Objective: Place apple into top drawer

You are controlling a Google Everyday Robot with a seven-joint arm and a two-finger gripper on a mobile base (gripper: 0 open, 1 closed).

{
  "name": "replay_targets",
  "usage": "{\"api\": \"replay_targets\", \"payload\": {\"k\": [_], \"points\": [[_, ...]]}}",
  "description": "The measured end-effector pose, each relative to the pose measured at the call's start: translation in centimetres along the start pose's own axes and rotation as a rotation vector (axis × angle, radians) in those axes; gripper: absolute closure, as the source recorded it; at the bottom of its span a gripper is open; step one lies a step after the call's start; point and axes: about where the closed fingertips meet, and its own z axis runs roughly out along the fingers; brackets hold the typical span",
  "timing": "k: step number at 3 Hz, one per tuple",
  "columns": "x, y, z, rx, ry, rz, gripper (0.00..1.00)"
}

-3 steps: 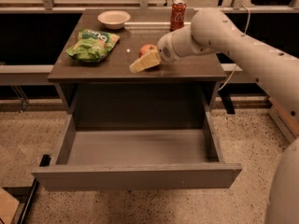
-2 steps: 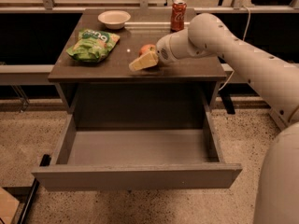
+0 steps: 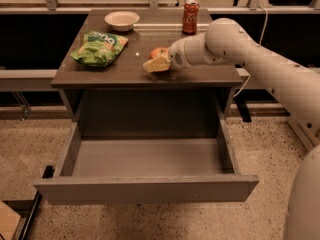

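1. The gripper (image 3: 156, 62) is low over the cabinet top (image 3: 100, 73), right at the apple (image 3: 158, 52), on its 6 o'clock side.
2. If it grasps the apple or is released, one cannot tell.
3. The apple is on the cabinet top, near the middle.
4. The top drawer (image 3: 145, 189) is pulled open at 6 o'clock from the apple.
5. From the apple, the soda can (image 3: 190, 10) stands at 1 o'clock, the bowl (image 3: 122, 20) at 11, and the green bag (image 3: 99, 48) at 9.

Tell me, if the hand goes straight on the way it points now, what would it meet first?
The hand points toward the green bag, but the apple sits right at its tip, so it would probably meet the apple first; depth is unclear.
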Motion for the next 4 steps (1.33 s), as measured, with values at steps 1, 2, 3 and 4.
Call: {"api": "replay_targets", "payload": {"k": [1, 2, 3, 4], "points": [[-0.3, 1.5, -3.1, -0.020, 0.000, -0.028, 0.87], [0.0, 4.3, -7.8, -0.072, 0.042, -0.131, 1.00], [1.2, 8.2, -10.5, -0.220, 0.062, -0.255, 1.00], [2.7, 11.5, -11.4, -0.390, 0.095, -0.368, 1.00]]}}
